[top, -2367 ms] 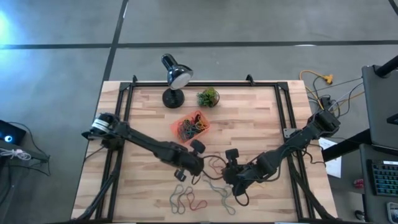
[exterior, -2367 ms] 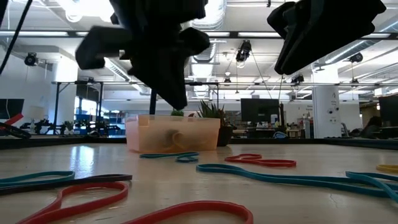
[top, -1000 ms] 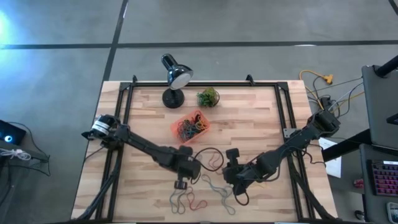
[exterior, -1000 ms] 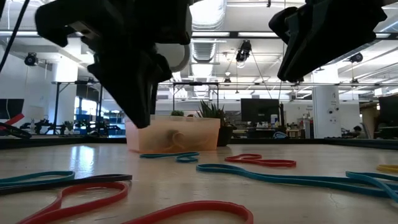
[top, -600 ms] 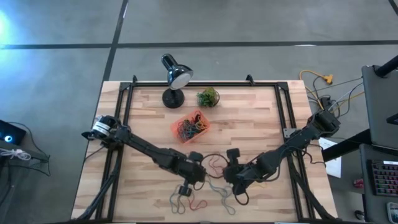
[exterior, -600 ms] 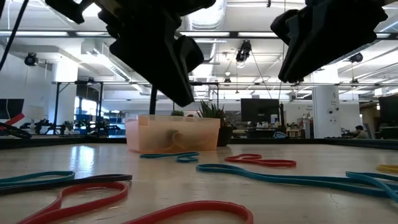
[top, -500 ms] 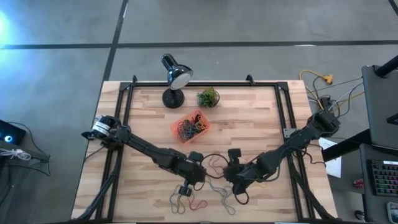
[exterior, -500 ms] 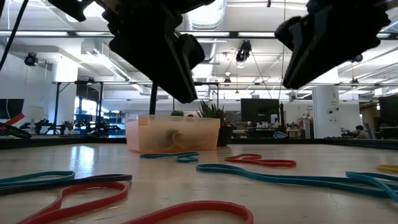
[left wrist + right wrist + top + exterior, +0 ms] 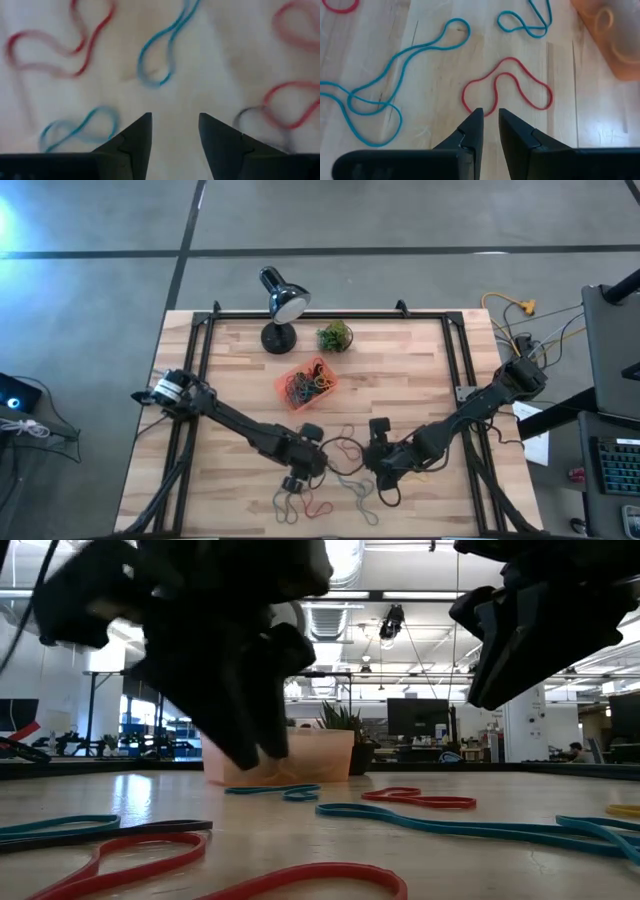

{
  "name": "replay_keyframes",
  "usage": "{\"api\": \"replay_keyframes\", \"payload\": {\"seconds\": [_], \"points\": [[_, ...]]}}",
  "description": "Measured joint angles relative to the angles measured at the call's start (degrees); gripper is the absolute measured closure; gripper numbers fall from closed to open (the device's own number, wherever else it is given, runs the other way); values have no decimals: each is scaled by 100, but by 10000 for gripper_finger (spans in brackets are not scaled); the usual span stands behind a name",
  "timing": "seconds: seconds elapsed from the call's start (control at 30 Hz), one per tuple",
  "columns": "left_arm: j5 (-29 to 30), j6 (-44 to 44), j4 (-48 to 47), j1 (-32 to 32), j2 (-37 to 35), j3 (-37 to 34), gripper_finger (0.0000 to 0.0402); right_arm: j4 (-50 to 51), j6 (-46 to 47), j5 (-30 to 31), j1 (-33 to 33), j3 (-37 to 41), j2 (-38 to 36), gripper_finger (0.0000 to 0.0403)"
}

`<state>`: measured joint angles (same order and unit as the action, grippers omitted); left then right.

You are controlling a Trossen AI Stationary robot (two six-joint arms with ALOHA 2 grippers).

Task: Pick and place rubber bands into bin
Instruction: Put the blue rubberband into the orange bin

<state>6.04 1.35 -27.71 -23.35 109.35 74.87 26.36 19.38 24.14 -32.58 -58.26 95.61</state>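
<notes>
Left claw [image 9: 291, 479] has spread; bin [image 9: 305, 385] holds tangled rubber bands [image 9: 303, 386]

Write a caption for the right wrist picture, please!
Right gripper fingers hover above a red rubber band beside the orange bin.

Bright overhead lighting, left wrist view blurred

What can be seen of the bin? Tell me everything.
The bin is a small shallow rectangular tray of translucent orange-red plastic. It sits flat on the wooden table, turned askew to its edges, near the potted plant and lamp. It holds a tangle of coloured rubber bands. Neither gripper touches it.
</notes>
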Motion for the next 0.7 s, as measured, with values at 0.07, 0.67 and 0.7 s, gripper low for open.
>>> {"api": "replay_keyframes", "payload": {"seconds": [0.07,0.67,0.7], "points": [[528,121,-187,-7,1,0,254,5,-34,2,2,0,0,349],[138,-212,34,1263,90,48,253,-19,-33,0,24,-2,0,349],[15,-212,21,1333,115,47,253,-19,-41,0,24,-2,0,349]]}}
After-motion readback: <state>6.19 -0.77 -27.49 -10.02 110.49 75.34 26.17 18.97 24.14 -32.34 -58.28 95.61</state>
